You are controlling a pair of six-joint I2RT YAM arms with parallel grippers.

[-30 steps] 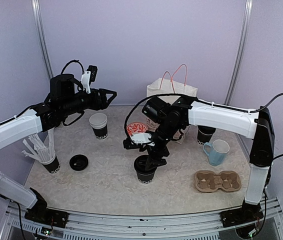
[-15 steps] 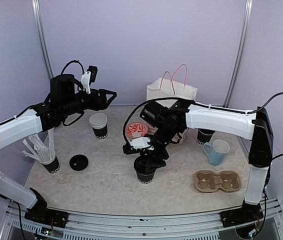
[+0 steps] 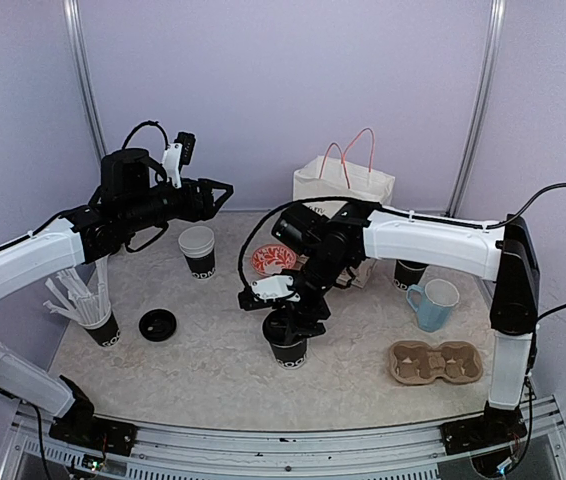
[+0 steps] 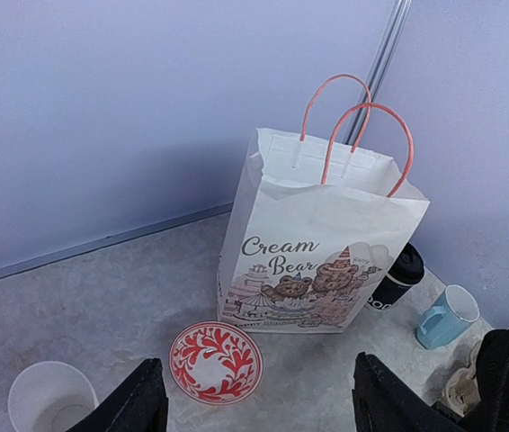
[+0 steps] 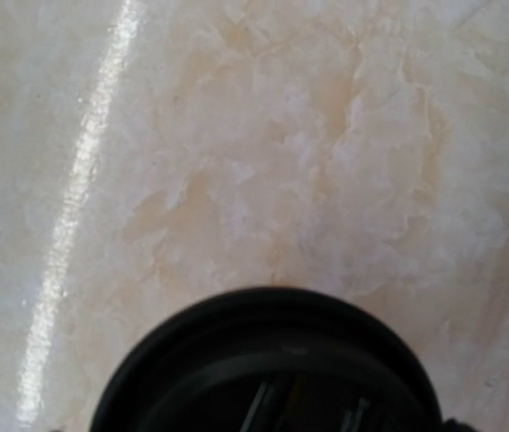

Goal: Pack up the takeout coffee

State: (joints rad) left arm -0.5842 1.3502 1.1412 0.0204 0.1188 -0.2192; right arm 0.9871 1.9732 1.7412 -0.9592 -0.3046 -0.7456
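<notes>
A black paper cup with a black lid stands at the middle front of the table. My right gripper points down onto its lid. In the right wrist view that lid fills the bottom and my fingers do not show against it. A second lidded black cup stands right of the paper bag and also shows in the left wrist view. An open cup, white inside, stands at the left, with a loose black lid in front of it. My left gripper hangs open and empty, high above the table.
A white "Cream Bear" paper bag with pink handles stands at the back. In front of it lies a red-patterned bowl. A light-blue mug and a cardboard cup carrier are at the right. A black cup of white straws is at the far left.
My right gripper has hardly moved and is still over the lidded cup at the middle front. The left arm has not moved.
</notes>
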